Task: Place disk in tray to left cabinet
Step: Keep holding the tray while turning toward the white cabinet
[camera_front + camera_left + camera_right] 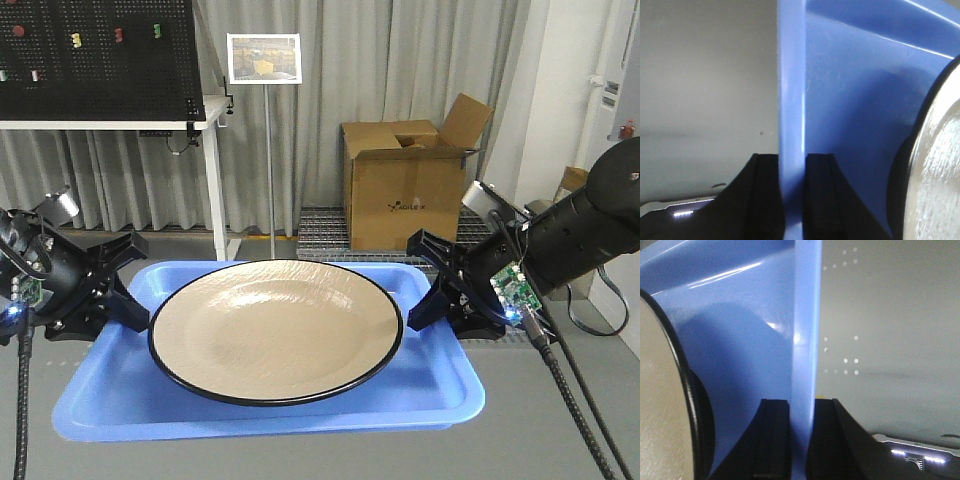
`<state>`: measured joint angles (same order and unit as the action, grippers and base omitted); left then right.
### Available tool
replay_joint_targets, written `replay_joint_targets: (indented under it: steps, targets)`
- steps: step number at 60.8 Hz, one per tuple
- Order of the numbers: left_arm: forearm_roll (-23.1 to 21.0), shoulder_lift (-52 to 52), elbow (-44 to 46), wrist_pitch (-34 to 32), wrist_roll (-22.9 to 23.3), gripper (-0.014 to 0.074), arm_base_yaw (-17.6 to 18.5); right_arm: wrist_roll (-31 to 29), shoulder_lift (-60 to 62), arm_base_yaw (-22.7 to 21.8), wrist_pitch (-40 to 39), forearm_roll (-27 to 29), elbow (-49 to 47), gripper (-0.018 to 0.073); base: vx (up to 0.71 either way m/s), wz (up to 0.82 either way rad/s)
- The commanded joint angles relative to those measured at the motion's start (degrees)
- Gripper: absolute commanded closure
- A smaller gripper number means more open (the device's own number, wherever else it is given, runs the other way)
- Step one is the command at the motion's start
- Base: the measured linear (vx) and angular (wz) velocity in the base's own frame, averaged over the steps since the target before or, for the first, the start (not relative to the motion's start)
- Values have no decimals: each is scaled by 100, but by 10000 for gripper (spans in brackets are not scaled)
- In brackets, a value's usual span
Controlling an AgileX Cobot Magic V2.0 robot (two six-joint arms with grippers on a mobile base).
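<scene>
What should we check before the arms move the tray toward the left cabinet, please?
1. Left gripper shut on the tray at its left rim: ok.
2. Right gripper shut on the right rim: ok.
3. Disk lying flat inside the tray, within the rim: ok.
4. Tray held about level between both arms: ok, as far as the front view shows.
5. Cabinet and the way to it in sight: cannot tell, neither shows in any view.

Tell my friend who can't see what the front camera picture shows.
A round glossy tan plate with a thin black rim lies in a blue plastic rectangular tray. The black left gripper and right gripper clamp its side rims; a brown cardboard box stands behind.
</scene>
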<state>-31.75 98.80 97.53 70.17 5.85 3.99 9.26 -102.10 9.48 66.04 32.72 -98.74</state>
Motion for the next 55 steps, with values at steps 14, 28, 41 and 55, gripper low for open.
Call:
replay_joint_targets:
  steps: [14, 28, 41, 55]
  targets:
    - [-1380, -330, 188, 160, 71, 596, 241, -14, 304, 194, -242, 1401, -246, 561, 60, -3]
    - [-1380, -330, 188, 160, 71, 596, 241, -14, 304, 194, -242, 1401, -246, 561, 57, -3]
    - [-1380, -330, 188, 160, 71, 596, 241, -14, 304, 194, -242, 1401, -246, 561, 56, -5]
    - [-1380, -330, 188, 160, 71, 596, 241, -14, 304, 194, -247, 1401, -246, 561, 54, -6]
